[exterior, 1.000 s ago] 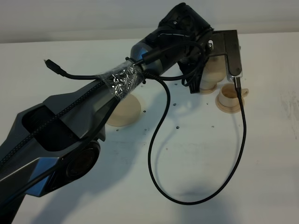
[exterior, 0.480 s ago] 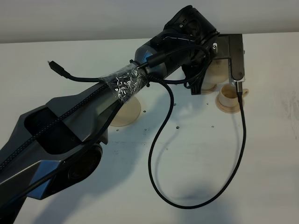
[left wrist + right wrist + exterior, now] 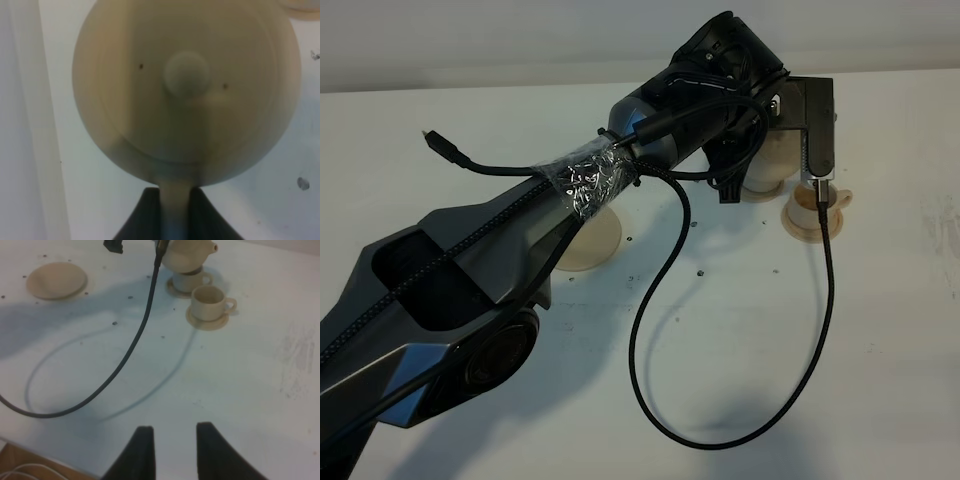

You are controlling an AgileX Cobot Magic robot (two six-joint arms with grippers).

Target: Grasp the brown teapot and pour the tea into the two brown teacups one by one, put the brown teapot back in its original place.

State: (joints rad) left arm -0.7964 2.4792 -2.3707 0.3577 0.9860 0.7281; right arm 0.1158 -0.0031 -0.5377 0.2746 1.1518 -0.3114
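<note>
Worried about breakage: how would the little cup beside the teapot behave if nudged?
The cup looks ceramic, so probably stiff yet chip-prone. It only rests on its small saucer, so a nudge might slide it off.

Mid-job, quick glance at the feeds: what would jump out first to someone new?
The left arm stretches across the table, its hand clamped on the handle of the brown teapot, holding it just above the far teacup. A black cable hangs from that arm in a big loop. The wide saucer sits bare.
</note>
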